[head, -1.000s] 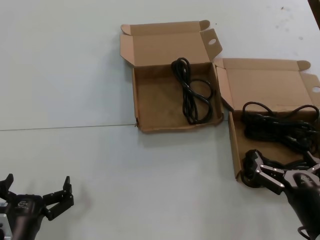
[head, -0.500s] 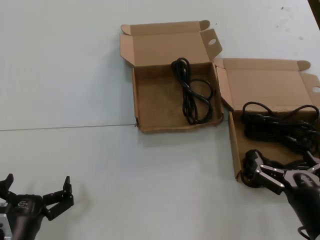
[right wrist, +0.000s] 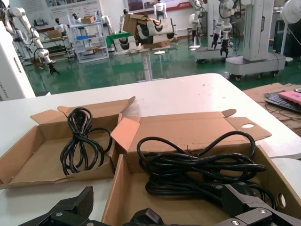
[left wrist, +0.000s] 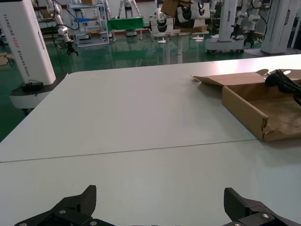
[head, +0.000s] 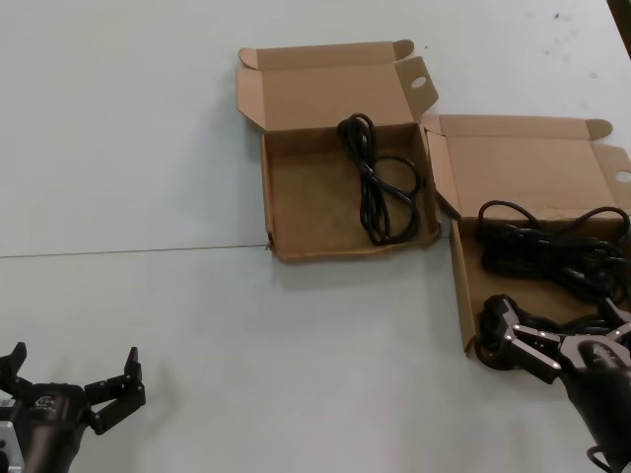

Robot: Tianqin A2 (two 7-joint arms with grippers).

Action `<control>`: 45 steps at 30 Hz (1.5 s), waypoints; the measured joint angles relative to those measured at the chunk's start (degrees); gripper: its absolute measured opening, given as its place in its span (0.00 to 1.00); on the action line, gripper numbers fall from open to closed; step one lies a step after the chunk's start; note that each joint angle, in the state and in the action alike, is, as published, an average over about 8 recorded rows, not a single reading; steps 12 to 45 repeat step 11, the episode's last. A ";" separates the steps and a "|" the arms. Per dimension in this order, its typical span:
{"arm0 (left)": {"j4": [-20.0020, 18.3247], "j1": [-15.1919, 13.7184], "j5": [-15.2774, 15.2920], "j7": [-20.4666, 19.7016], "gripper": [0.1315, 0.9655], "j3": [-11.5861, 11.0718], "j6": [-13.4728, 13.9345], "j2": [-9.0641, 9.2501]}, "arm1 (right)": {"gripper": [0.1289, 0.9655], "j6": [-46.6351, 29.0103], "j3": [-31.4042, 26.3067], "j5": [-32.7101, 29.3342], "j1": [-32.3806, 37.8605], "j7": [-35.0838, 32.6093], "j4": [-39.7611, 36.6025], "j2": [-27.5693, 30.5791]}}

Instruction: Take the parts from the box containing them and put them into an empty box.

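Note:
The box containing the parts [head: 461, 296] lies at the right, lid open, with several black coiled cables [head: 552, 251] in it. The cables [right wrist: 197, 169] fill the far half of this box [right wrist: 113, 188]. My right gripper [head: 560, 320] hangs open over its near left corner. One fingertip [right wrist: 70, 209] is outside the wall, the other inside, and a black plug [right wrist: 146, 219] lies between them. The wavy-edged box [head: 306, 197] in the middle holds one cable [head: 380, 182]. My left gripper [head: 74, 360] waits open at the near left.
Both boxes have their lids folded back away from me, and their corners nearly touch. A thin seam [head: 128, 251] crosses the white table. In the left wrist view my left gripper [left wrist: 160, 194] sits low over bare table, with the middle box [left wrist: 244, 110] off to one side.

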 joint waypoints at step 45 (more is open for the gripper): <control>0.00 0.00 0.00 0.00 1.00 0.00 0.00 0.00 | 1.00 0.00 0.00 0.00 0.00 0.00 0.00 0.00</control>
